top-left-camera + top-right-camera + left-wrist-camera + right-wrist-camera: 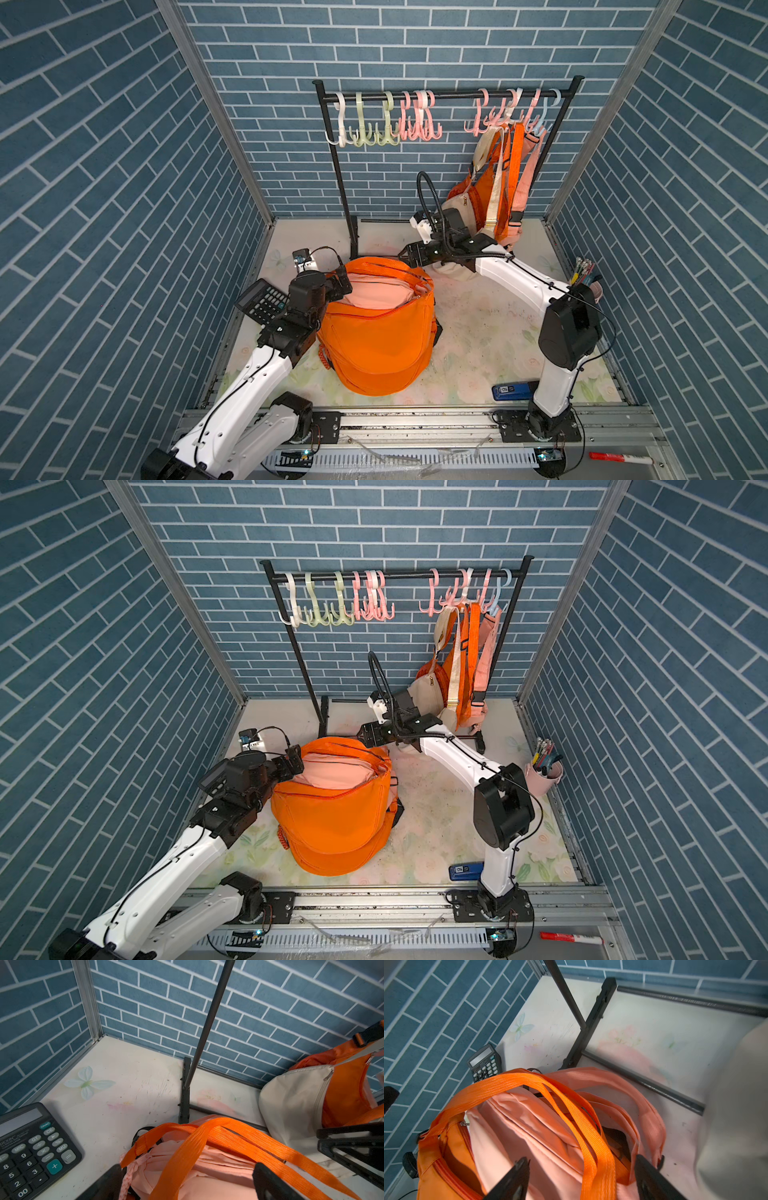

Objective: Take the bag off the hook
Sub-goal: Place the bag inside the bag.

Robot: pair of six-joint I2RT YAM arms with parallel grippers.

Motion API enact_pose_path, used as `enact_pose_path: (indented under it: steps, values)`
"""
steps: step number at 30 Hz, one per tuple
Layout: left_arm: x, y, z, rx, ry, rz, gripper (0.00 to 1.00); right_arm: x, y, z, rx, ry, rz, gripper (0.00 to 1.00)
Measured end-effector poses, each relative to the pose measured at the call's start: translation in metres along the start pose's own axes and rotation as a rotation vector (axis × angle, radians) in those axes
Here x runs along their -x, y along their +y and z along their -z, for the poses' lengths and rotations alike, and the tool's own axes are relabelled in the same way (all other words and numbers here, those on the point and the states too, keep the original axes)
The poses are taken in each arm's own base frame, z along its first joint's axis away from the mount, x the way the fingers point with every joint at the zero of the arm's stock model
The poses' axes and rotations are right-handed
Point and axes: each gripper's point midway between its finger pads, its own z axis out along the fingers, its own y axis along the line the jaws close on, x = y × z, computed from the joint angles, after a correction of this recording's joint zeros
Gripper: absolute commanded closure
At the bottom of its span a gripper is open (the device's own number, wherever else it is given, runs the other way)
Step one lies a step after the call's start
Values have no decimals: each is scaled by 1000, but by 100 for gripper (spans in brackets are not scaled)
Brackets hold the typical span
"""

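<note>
The orange bag stands on the worktop in front of the black rack, clear of the coloured hooks. Its own pink cloth shows in its open top and its orange straps lie loose across it. The left claw sits at the bag's left rim, jaws wide, a strap passing between them unclamped. The right claw is at the far right rim, jaws likewise spread over the straps, gripping nothing. Other bags hang at the rack's right end; a calculator sits at the worktop's left edge
</note>
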Motion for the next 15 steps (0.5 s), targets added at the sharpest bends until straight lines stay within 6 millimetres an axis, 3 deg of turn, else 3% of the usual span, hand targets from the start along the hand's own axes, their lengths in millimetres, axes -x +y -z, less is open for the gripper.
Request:
enact_pose_path:
  steps: [8,15]
  values:
    - [48,-10,44,-55,-79,-47,1,34,11,80,-98,-139,81,15]
    - [71,-19,67,-91,-101,-131,1,32,1,128,-215,-192,81,17]
